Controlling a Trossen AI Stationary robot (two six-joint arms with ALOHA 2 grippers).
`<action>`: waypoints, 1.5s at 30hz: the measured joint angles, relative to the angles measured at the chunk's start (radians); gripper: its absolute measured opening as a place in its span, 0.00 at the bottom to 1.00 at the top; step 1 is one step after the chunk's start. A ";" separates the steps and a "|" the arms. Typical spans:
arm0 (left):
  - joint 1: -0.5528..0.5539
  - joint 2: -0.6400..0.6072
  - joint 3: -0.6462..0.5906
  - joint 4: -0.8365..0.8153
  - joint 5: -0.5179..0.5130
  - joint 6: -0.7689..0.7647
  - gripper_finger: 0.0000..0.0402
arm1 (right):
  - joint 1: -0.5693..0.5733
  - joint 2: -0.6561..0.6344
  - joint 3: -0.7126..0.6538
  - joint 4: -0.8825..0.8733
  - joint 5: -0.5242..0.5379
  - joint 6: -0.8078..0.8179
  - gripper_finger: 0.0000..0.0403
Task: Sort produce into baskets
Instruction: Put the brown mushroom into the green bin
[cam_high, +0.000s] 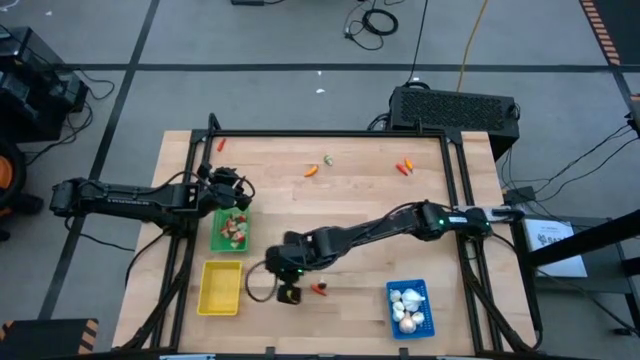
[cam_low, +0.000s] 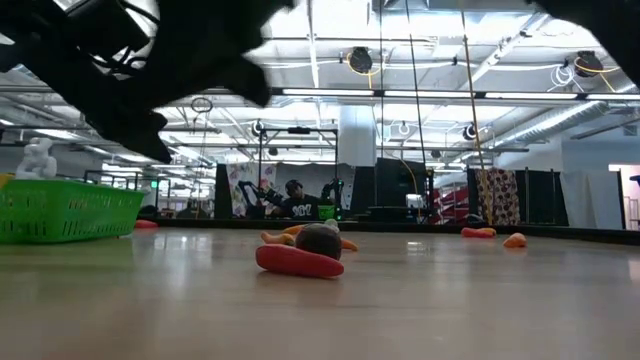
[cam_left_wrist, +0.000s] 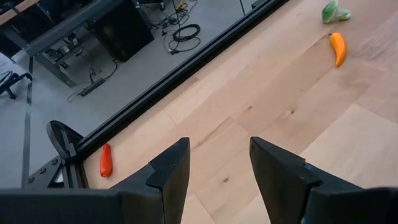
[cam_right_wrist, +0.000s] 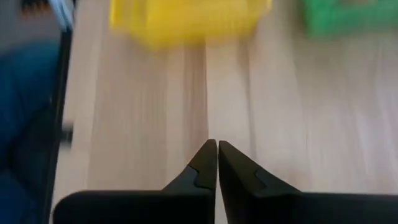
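The green basket (cam_high: 230, 232) holds several reddish and pale pieces. The yellow basket (cam_high: 220, 287) stands next to it toward the near edge. The blue basket (cam_high: 408, 307) at the near right holds white bulbs. My left gripper (cam_high: 236, 196) (cam_left_wrist: 217, 155) is open and empty, beside the green basket's far end. My right gripper (cam_high: 290, 293) (cam_right_wrist: 217, 146) is shut with nothing between its fingers, over bare wood just right of the yellow basket (cam_right_wrist: 186, 18). A red piece (cam_high: 320, 289) (cam_low: 298, 261) lies on the table right of it.
Loose pieces lie on the table's far half: an orange one (cam_high: 312, 171) (cam_left_wrist: 337, 48) beside a green one (cam_high: 327, 159) (cam_left_wrist: 333, 10), a red-orange pair (cam_high: 404, 167), and a red one (cam_high: 221, 143) (cam_left_wrist: 106, 160) at the far left corner. A black frame (cam_high: 330, 133) borders the table.
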 joint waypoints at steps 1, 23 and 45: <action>0.000 0.000 0.000 0.002 -0.002 0.010 0.44 | 0.008 -0.011 0.000 -0.053 0.000 0.015 0.03; 0.000 0.000 0.000 0.033 0.006 0.016 0.44 | 0.118 0.026 -0.080 -0.381 0.085 0.038 0.67; 0.001 0.000 0.000 0.031 0.006 0.019 0.44 | 0.109 0.024 -0.174 -0.307 0.084 0.058 0.36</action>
